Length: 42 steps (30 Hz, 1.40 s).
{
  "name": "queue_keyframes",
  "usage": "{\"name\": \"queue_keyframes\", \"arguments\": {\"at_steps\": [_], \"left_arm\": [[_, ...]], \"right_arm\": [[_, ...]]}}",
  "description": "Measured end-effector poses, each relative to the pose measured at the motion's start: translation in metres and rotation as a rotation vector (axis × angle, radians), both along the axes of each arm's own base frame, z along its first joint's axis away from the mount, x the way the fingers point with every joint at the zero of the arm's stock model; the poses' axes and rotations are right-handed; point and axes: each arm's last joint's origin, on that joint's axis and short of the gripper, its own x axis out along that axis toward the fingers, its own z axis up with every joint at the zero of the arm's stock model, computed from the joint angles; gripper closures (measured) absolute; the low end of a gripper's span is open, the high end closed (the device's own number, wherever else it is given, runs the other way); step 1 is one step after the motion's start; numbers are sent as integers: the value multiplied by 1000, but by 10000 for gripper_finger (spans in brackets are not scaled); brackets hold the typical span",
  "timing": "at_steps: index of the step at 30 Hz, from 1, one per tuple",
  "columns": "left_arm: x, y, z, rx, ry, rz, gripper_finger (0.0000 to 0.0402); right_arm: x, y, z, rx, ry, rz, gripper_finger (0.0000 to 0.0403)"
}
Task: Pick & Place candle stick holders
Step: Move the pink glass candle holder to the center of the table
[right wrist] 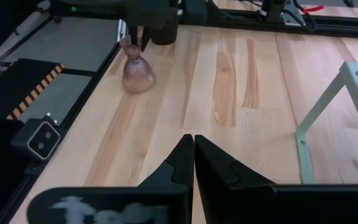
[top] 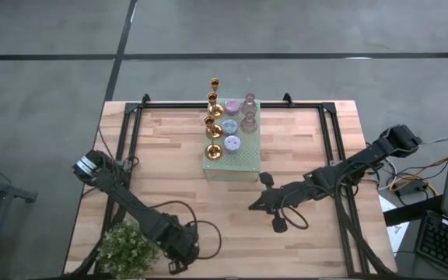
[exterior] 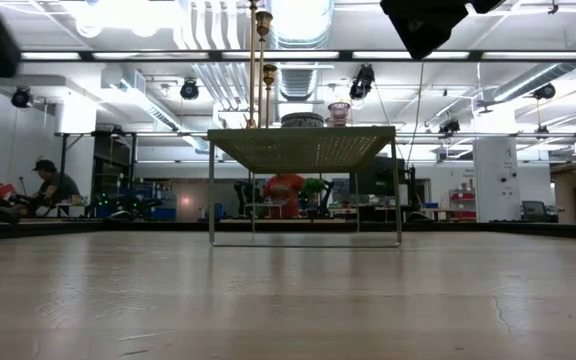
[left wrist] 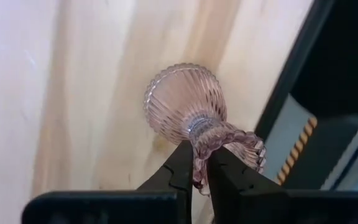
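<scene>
Pink ribbed glass fills the left wrist view: a small fluted candle holder pinched at its scalloped rim by the left gripper, whose dark fingers close narrowly on the glass above the wooden table. The right wrist view shows the same holder from the side, its wide end hanging over the boards beside the table's black edge rail. From overhead the holder is hidden under the left arm, near the potted plant.

Well away from the plant, toward the table's middle, the right gripper hangs with its fingers pressed together on nothing, just off the near edge of the pale green perforated stand. On that stand the overhead view shows a row of gold candlesticks beside squat pink and pale-blue holders. The low view shows the stand raised on thin legs.
</scene>
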Motion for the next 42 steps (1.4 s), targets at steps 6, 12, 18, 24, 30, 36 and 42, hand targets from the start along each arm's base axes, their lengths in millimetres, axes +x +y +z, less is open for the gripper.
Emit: {"name": "queue_keyframes", "arguments": {"at_steps": [6, 12, 18, 24, 30, 36, 42], "left_arm": [[20, 22, 1, 32, -57, 94, 365], [42, 52, 1, 32, -96, 149, 371], [65, 81, 3, 22, -192, 187, 370], [80, 108, 4, 14, -228, 258, 370], [94, 124, 7, -35, -312, 304, 370], [110, 128, 2, -47, -316, 298, 370], [137, 127, -1, -35, -352, 236, 370]], "right_arm": [[-4, 5, -5, -8, 11, 22, 394], [-11, 13, -11, -22, 23, 30, 394], [-19, 23, -15, -39, 25, 35, 394], [-24, 30, -17, -36, 7, 42, 394], [-27, 30, -23, -39, 13, 32, 394], [-29, 28, -31, -38, 13, 12, 394], [-31, 26, -35, -36, 11, 10, 394]]}}
